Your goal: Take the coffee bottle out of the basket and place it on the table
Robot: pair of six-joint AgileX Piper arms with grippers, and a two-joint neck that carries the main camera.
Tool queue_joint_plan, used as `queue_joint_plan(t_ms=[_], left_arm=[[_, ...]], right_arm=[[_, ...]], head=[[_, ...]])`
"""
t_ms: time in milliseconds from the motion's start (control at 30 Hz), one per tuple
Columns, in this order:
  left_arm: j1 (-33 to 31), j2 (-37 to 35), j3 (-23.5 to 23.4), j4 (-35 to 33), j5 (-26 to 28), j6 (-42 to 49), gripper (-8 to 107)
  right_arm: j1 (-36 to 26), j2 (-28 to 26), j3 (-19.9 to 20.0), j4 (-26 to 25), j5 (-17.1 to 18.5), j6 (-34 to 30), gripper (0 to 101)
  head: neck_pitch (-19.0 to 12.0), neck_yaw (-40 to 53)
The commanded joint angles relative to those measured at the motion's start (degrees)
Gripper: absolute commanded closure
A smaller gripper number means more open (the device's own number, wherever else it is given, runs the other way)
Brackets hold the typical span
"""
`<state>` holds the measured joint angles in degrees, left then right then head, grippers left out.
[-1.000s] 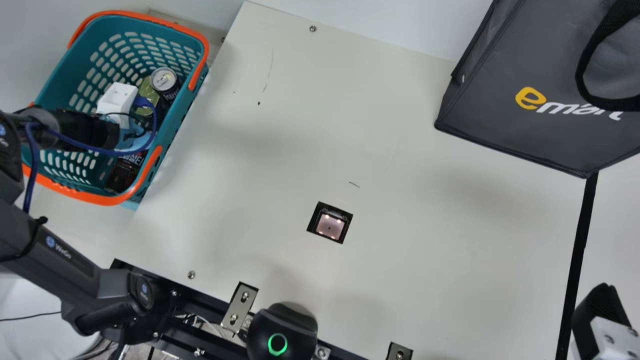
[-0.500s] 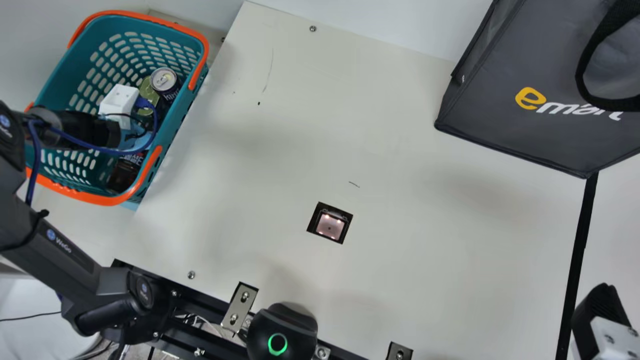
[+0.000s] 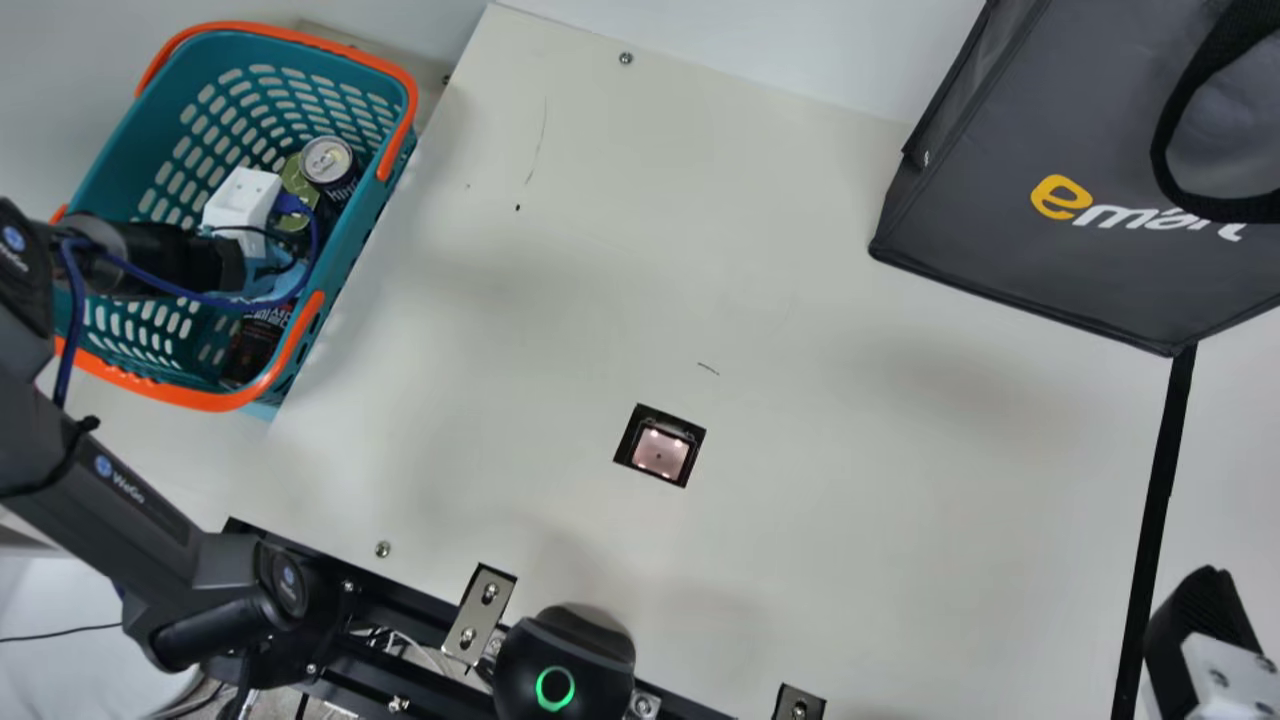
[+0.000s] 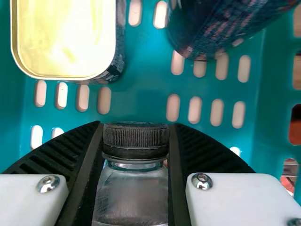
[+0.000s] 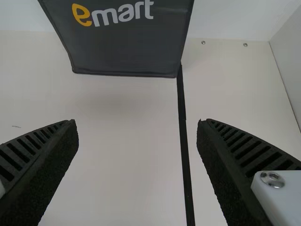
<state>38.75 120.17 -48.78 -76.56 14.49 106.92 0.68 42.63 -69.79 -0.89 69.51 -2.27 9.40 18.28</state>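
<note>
At the upper left of the main view, a teal plastic basket with orange edging holds the left gripper, a white-and-black pincer lowered inside. In the left wrist view, its black ribbed fingers are clamped on a clear coffee bottle with a ridged black cap, pinched at the cap and neck within the basket's walls. A pale-gold-lidded rectangular tin and a dark printed can lie near it. At the lower right edge of the main view, the right gripper waits empty, fingers spread wide, over the cream table. A dark grey bag with black handles occupies the upper right.
</note>
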Motion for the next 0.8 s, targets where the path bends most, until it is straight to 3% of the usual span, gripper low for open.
queue_joint_plan(t_ms=[0,767], left_arm=[[0.0,-0.7,0.2,0.1,0.1,-0.6,89],[1.3,-12.7,1.3,12.5,2.8,-15.5,89]], right_arm=[[0.0,0.0,0.0,0.0,0.0,0.0,10],[0.0,0.0,0.0,0.0,0.1,0.0,10]], head=[[-1.5,0.1],[-1.5,0.1]])
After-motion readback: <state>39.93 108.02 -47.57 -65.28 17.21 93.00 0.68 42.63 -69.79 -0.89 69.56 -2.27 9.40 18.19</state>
